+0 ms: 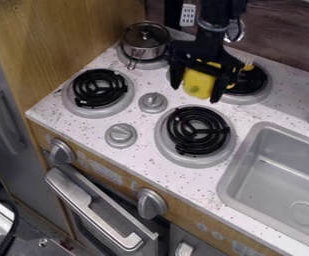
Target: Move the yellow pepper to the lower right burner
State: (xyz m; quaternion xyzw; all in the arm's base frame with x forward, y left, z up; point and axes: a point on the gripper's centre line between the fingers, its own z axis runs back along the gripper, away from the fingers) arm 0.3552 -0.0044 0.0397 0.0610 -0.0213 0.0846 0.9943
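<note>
The gripper [196,94] has the pepper [199,84] pinched between its fingers, just behind the lower right burner [198,131]. Whether the pepper clears the counter [143,150], I cannot tell; if it sits low, a straight pull forward could drag it against the burner's raised rim and twist it loose. Its rounded sides may slip if the squeeze is weak. Let go off-centre or from too high, it could roll off the coil, toward the knob [153,102] or the sink [283,175].
</note>
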